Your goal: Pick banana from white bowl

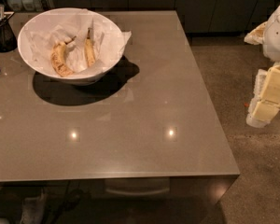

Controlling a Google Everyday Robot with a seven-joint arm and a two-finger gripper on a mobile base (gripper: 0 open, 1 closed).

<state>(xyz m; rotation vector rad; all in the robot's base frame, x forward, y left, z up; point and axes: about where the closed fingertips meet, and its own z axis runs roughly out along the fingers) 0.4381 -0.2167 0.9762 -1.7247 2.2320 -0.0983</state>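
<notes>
Glossy table (pixel 144 148), tool (pixel 263 108) far right, slim banana (pixel 89 53)

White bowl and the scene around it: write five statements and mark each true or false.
1. The white bowl holds two bananas. True.
2. The banana lies to the right of the thicker curved banana. True.
3. The gripper is inside the bowl. False: it hangs beyond the table's right edge, over the floor.
4. The bowl stands at the near right corner of the table. False: it stands at the far left.
5. Crumpled white paper lines the bowl. True.
</notes>
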